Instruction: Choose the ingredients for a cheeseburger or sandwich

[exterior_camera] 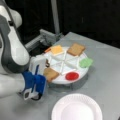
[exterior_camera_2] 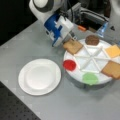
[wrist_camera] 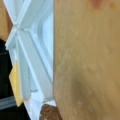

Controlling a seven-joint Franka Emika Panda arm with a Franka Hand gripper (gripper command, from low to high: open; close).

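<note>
We see the gripper [exterior_camera_2: 70, 39] low at the tray's [exterior_camera_2: 96, 76] near toast [exterior_camera_2: 73, 46], which fills the wrist view; its fingers are open, not grasping it. The plate [exterior_camera_2: 39, 76] bears no sandwich.

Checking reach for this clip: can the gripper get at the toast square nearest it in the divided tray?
Probably yes. The gripper is right at the toast square on the tray's edge, with nothing lying over the toast.

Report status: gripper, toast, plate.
Gripper down at toast square in divided tray. Paper plate bare. Nothing blocking.
</note>
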